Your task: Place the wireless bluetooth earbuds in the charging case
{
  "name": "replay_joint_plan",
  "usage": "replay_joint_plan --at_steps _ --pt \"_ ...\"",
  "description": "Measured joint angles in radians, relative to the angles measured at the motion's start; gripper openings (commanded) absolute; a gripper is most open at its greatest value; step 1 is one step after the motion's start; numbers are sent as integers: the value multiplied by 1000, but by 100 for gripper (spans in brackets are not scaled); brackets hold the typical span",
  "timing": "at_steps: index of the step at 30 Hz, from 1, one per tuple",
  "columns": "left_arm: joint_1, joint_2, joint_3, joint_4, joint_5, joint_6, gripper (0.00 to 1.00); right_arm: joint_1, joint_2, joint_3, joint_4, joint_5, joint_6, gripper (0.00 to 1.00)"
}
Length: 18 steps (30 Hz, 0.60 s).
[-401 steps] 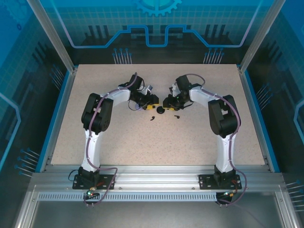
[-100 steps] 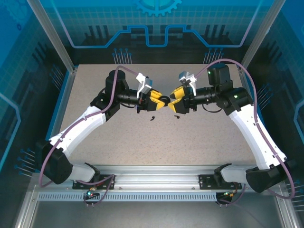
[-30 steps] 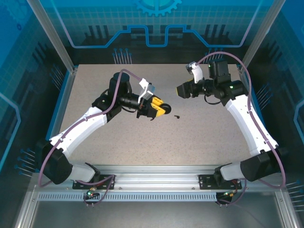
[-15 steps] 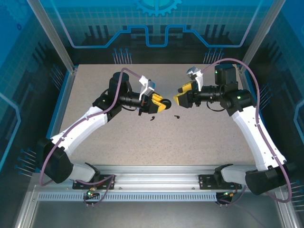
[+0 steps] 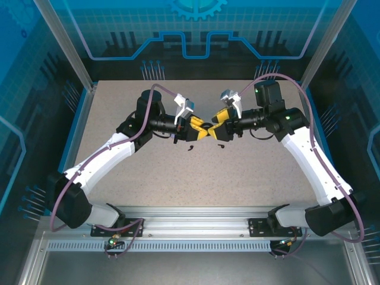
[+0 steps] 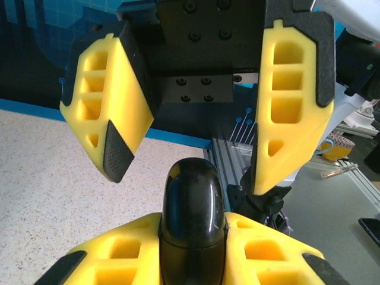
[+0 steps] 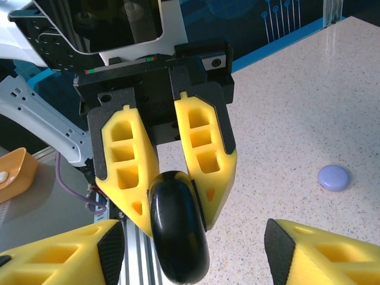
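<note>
Case [image 6: 193, 214], clamped on edge in the left gripper [image 5: 202, 130], hangs mid-frame above the table [image 5: 178, 178]. The right gripper [image 5: 217, 126] gapes wide, facing it. One earbud [image 5: 191, 148] lies lower left of the grippers and the other earbud [image 5: 221, 146] lower right. Neither is inserted. Whether the lid is open is hard to make out.

Bright even light, faint shadows, soft glare on charging case [image 6: 193, 202]

Black charging case [image 6: 193, 219], yellow-and-black left tool [image 7: 178, 209], speckled beige table [image 5: 196, 178]
</note>
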Motion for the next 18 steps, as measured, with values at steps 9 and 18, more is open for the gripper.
replay_joint_plan --at_steps 9,18 --pt "0 0 0 15 14 -24 0 2 8 10 -18 55 -7 67" --pt "2 0 0 14 15 -22 0 4 8 12 -12 87 16 66"
